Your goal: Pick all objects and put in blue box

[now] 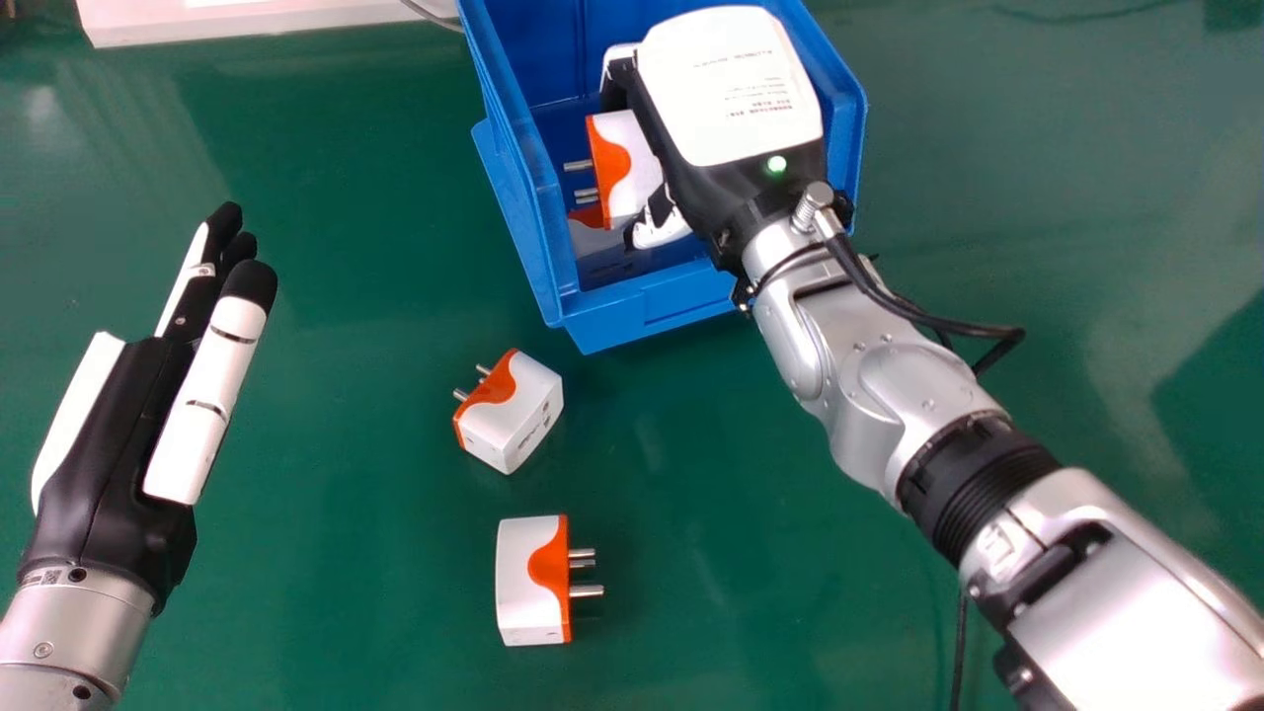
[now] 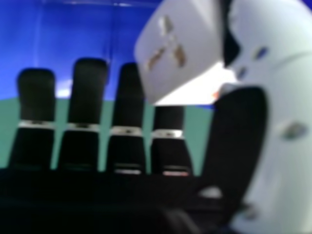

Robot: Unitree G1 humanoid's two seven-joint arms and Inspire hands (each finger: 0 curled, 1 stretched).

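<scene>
My right hand (image 1: 731, 89) is over the blue box (image 1: 681, 301), pinching a white and orange plug adapter (image 1: 632, 163) whose pins point left. In the right hand view, the adapter (image 2: 183, 53) sits between the thumb and fingers of my right hand (image 2: 234, 131). Part of another adapter (image 1: 595, 240) shows below it inside the box. On the table, one adapter (image 1: 512, 413) lies tilted near the box's front left corner. Closer to the view's bottom edge is another adapter (image 1: 531, 583), pins to the right. At the left, my left hand (image 1: 118, 425) is open and holds nothing.
A white object (image 1: 237, 22) stands at the table's back left, with a thin cable running toward the box. The green table (image 1: 355, 592) extends around the box. A black cable hangs beside my right forearm.
</scene>
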